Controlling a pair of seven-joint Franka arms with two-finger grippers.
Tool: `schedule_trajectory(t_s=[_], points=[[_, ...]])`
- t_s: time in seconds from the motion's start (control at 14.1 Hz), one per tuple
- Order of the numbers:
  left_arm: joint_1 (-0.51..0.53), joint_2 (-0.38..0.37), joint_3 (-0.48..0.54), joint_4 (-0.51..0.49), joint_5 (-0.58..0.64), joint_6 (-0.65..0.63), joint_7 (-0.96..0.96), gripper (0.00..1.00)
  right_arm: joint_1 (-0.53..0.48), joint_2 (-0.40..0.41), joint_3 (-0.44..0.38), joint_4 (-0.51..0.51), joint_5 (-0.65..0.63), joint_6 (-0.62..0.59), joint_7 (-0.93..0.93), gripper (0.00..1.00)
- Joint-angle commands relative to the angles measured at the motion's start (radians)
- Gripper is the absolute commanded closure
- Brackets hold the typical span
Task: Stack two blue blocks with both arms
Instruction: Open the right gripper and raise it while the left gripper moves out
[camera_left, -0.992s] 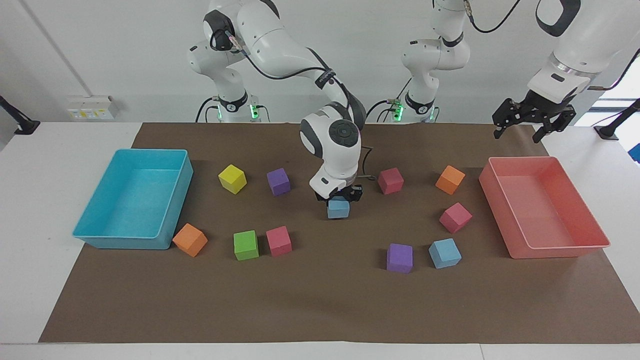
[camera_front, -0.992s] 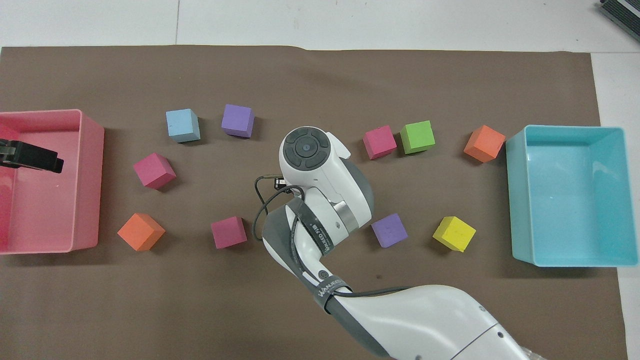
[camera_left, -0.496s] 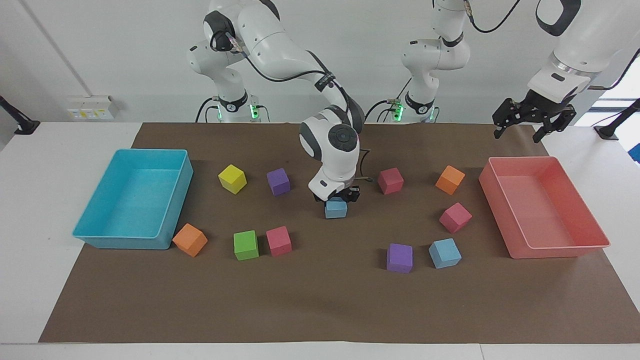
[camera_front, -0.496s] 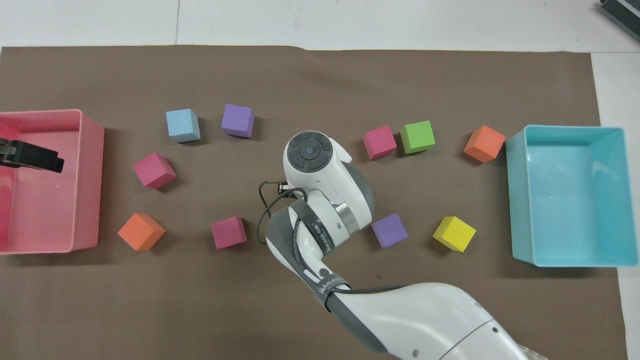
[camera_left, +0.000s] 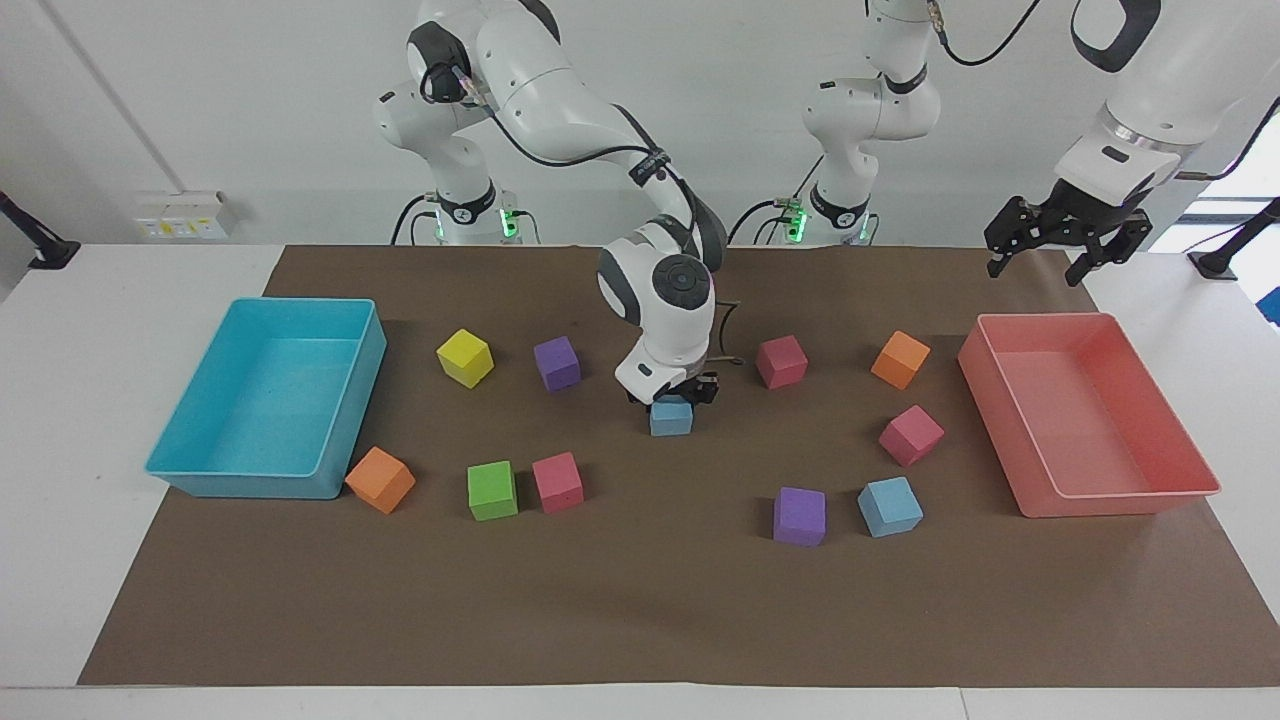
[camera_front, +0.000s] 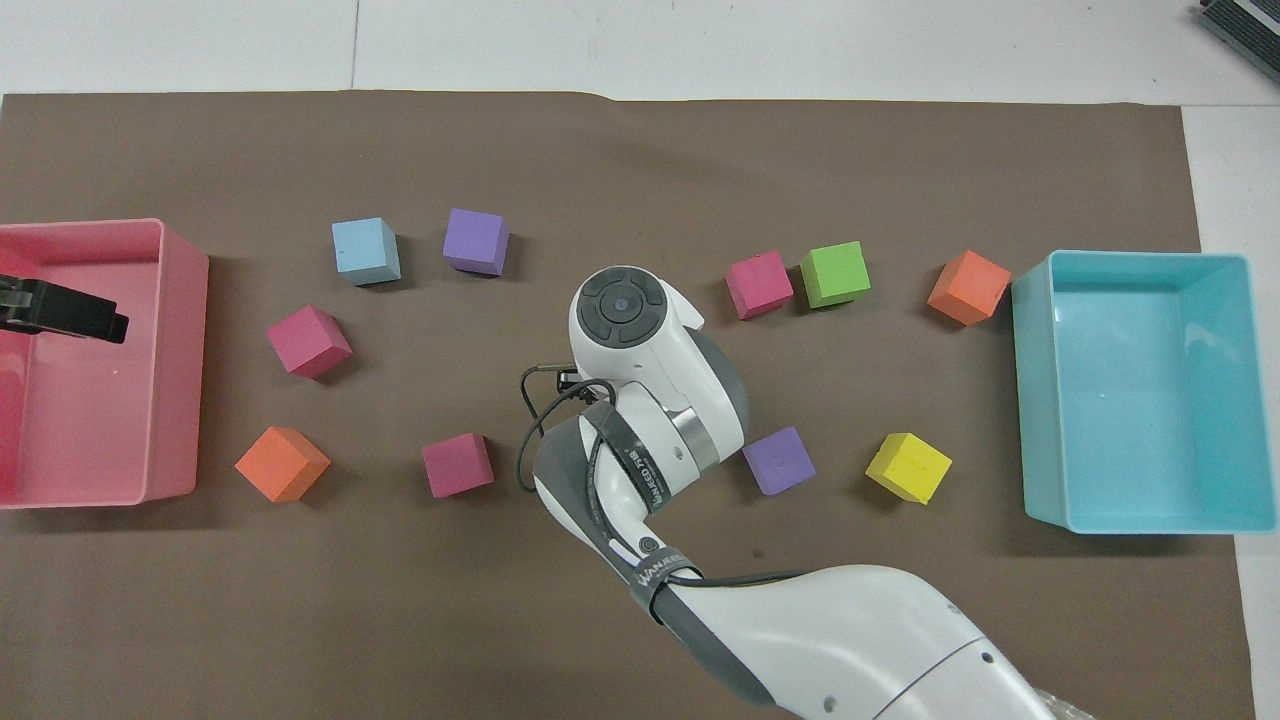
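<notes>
Right gripper (camera_left: 672, 393) sits low at mid-mat, fingers opening around a blue block (camera_left: 671, 416); we see the block's base at or just above the brown mat (camera_left: 640, 620), can't tell which. In the overhead view the right arm (camera_front: 650, 400) hides that block completely. Second blue block (camera_left: 889, 506) lies on the mat toward the left arm's end, just beside a purple cube (camera_left: 799, 516) and farther from the robots than the first one. Left gripper (camera_left: 1062, 240) waits up in the air over the pink tray (camera_left: 1120, 495), fingers spread and holding nothing. We also see the turquoise tray (camera_left: 250, 480) at the right arm's end
</notes>
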Motion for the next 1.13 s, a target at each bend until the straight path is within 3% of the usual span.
schedule_trajectory(t_s=[0.0, 0.28, 0.71, 0.92, 1.06], points=[[-0.004, 0.009, -0.002, 0.016, 0.006, 0.011, 0.001, 0.00, 0.004, -0.025, -0.001, -0.016, 0.002, 0.023, -0.020, 0.00], [-0.004, 0.037, -0.008, 0.023, 0.006, 0.017, -0.001, 0.00, -0.010, -0.126, -0.012, -0.019, 0.001, 0.000, -0.011, 0.00], [-0.031, 0.150, -0.011, 0.025, 0.002, 0.179, -0.005, 0.00, -0.107, -0.318, -0.016, -0.095, -0.013, -0.050, -0.046, 0.00], [-0.066, 0.195, -0.011, -0.009, 0.002, 0.311, -0.080, 0.00, -0.173, -0.335, -0.015, -0.112, 0.019, -0.083, -0.131, 0.00], [-0.086, 0.230, -0.012, -0.038, 0.002, 0.379, -0.123, 0.00, -0.228, -0.349, -0.015, -0.164, 0.144, -0.066, -0.251, 0.00]])
